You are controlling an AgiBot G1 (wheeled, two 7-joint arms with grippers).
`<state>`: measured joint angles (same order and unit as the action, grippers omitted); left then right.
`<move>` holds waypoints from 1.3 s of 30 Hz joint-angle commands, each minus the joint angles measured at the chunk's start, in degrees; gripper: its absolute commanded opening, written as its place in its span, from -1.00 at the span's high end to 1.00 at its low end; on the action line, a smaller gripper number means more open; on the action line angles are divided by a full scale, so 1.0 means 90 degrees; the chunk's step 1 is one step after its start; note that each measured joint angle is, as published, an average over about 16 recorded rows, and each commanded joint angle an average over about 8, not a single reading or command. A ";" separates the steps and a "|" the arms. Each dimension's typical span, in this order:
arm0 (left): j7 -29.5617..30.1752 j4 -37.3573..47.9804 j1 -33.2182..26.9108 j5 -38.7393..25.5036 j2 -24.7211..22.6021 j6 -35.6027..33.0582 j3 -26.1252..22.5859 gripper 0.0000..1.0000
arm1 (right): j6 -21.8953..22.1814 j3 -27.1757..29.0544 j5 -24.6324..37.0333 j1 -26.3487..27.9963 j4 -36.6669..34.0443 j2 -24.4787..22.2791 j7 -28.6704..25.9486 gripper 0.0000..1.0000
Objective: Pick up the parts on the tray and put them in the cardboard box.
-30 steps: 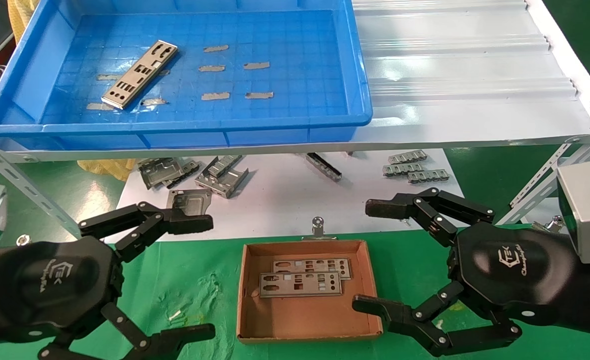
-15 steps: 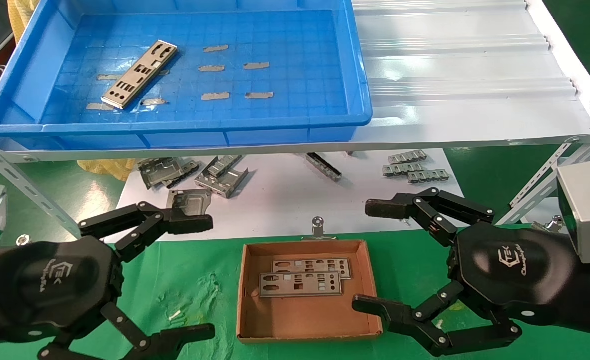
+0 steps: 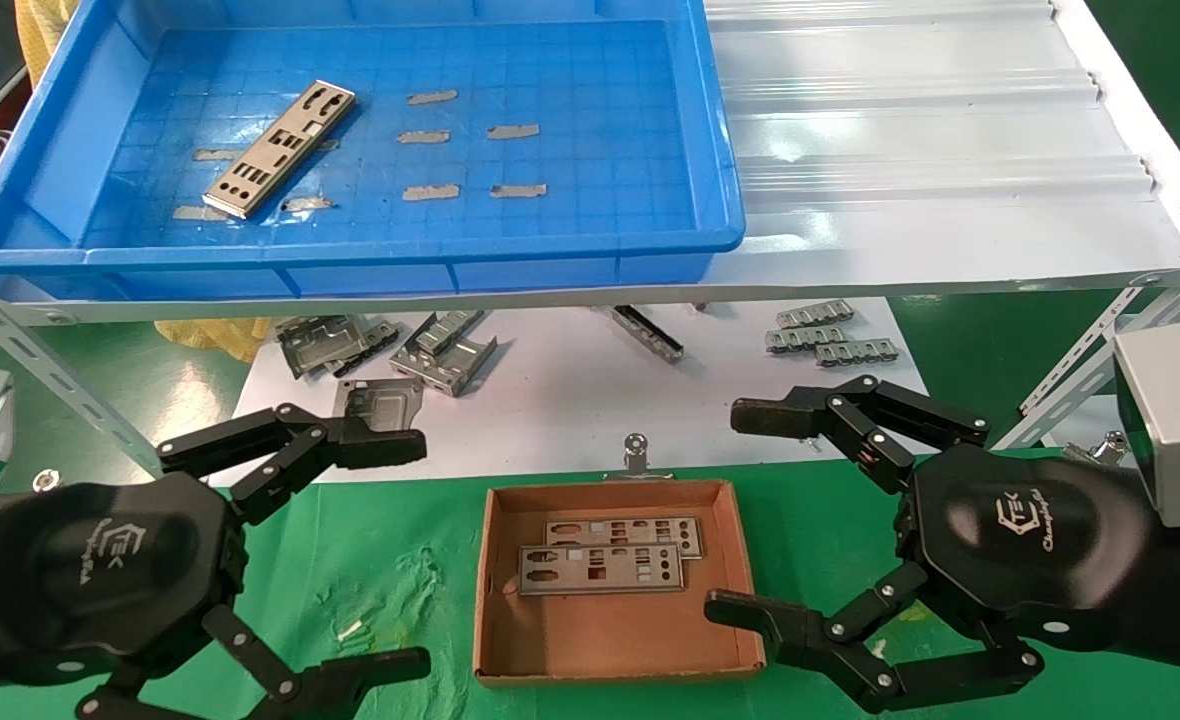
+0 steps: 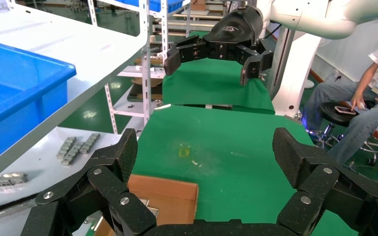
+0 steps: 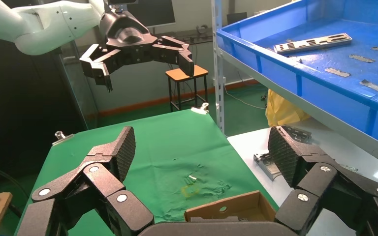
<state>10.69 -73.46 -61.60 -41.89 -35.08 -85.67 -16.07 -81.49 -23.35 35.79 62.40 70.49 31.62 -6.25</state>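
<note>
One silver plate (image 3: 280, 148) lies slantwise in the left half of the blue tray (image 3: 720, 180) on the upper shelf; the right wrist view shows that plate (image 5: 312, 43) too. Two more plates (image 3: 610, 552) lie overlapping in the brown cardboard box (image 3: 490, 640) on the green cloth. My left gripper (image 3: 410, 555) hovers open to the left of the box, its fingers empty. To the right of the box my right gripper (image 3: 740, 510) is open and empty as well. Both hang high, at about the tray's height.
Bent grey brackets (image 3: 390, 350) and small metal pieces (image 3: 830, 335) lie on the white sheet under the shelf. Grey tape strips (image 3: 470, 135) dot the tray floor. Slanted shelf struts (image 3: 40, 365) stand at both sides. A seated person (image 4: 364, 108) shows far off.
</note>
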 commanded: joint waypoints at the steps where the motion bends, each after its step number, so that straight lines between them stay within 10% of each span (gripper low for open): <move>1: 0.0000 0.0000 0.0000 0.0000 0.0000 0.0000 0.0000 -1.00 | 0.0000 0.0000 0.0000 0.0000 0.0000 0.0000 0.0000 -1.00; 39: 0.0000 0.0000 0.0000 0.0000 0.0000 0.0000 0.0000 -1.00 | 0.0000 0.0000 0.0000 0.0000 0.0000 0.0000 0.0000 -1.00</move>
<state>10.69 -73.46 -61.60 -41.89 -35.08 -85.67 -16.07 -81.49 -23.36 35.79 62.40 70.49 31.62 -6.25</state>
